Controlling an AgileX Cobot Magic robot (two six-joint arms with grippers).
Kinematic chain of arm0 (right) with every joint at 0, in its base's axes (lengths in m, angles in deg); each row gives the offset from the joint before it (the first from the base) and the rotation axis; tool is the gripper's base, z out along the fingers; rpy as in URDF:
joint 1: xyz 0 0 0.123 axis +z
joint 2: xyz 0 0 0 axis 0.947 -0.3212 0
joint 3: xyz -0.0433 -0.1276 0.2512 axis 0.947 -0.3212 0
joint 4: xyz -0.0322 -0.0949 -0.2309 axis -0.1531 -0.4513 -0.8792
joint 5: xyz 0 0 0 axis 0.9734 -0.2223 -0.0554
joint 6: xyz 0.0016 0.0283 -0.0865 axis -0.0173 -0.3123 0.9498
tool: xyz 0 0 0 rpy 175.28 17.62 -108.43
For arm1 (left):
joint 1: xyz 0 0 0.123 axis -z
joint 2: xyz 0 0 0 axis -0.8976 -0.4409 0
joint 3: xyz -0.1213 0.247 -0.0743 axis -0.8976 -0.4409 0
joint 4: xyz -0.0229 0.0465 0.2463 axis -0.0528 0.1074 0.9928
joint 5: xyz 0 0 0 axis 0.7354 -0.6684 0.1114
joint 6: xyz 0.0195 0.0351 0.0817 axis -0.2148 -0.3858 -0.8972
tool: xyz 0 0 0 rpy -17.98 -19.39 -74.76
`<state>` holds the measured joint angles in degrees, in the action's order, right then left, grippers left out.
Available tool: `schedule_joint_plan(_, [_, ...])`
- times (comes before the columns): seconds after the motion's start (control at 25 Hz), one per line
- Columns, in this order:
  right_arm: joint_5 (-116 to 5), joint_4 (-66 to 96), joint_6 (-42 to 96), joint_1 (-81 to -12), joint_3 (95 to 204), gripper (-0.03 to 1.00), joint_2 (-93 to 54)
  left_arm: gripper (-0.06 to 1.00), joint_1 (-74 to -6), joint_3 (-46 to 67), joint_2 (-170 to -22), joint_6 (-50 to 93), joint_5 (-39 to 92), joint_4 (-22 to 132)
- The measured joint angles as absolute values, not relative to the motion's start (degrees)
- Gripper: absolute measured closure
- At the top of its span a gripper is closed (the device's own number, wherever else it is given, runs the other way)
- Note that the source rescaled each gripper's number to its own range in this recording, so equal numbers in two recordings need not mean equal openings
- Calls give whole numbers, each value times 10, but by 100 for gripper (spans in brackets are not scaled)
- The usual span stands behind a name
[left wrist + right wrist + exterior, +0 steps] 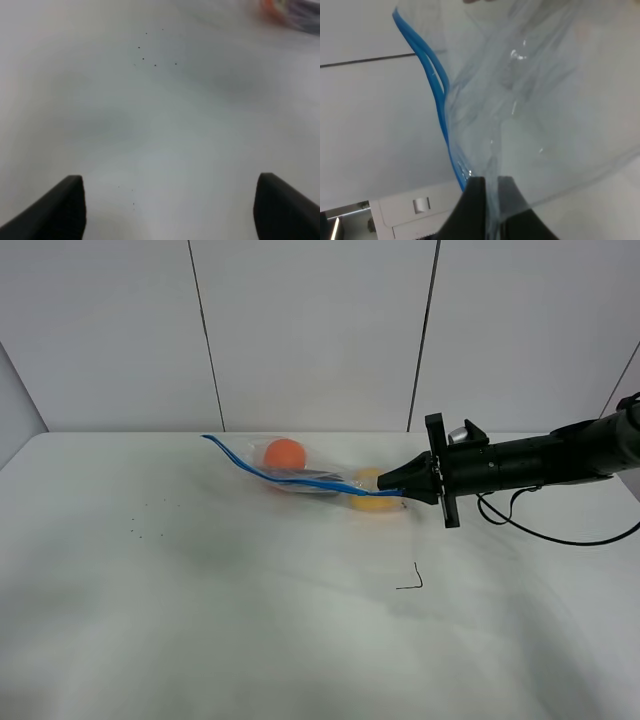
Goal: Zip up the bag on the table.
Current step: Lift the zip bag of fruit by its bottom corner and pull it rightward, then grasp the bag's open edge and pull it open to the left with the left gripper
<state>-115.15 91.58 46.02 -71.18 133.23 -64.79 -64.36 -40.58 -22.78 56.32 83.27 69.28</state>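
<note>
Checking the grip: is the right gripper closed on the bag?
Shut: the right gripper pinches the bag at its blue zipper strip.

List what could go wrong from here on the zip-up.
1. The right gripper pinches the bag at one end of the blue zipper strip, while the left gripper is open over bare table, off the bag. With nothing anchoring it, the bag may just drag along when pulled.
2. The fingers grip thin film right at the edge, so it could slip out.
</note>
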Motion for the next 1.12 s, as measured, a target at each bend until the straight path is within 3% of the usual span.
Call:
schedule_joint_plan(0.44, [-1151,916,459,-711,1332,97,-648,7,-644,-397,-229,563,826,693])
schedule_joint_plan(0.68, [-1151,916,459,-711,1332,97,-648,7,-644,-269,-355,525,790,693])
schedule_joint_plan(0.84, [-1151,916,459,-711,1332,97,-648,7,-644,-164,-483,386,761,693])
schedule_joint_plan(1.12, [-1151,916,459,-711,1332,97,-648,8,-644,-100,-640,-36,659,691])
